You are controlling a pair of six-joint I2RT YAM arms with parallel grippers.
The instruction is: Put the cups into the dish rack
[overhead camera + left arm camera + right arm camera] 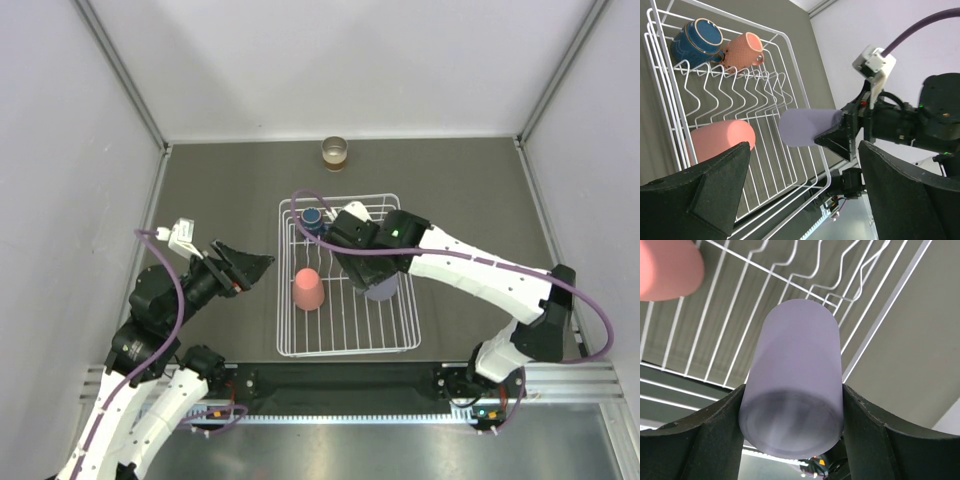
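The white wire dish rack (340, 197) sits mid-table. Inside it, a pink tumbler (308, 289) stands upside down in the left half and a dark blue mug (313, 217) stands at the far left corner. In the left wrist view a terracotta-orange mug (742, 49) sits beside the blue mug (696, 39). My right gripper (791, 405) is shut on a lavender tumbler (797, 365), holding it over the rack's right side (381, 290). My left gripper (255, 265) hangs open and empty just left of the rack. A shiny brownish cup (335, 152) stands on the table beyond the rack.
White enclosure walls stand on three sides of the dark table. The arms' mounting rail (350, 385) runs along the near edge. The right arm (470, 265) reaches in over the rack's right rim.
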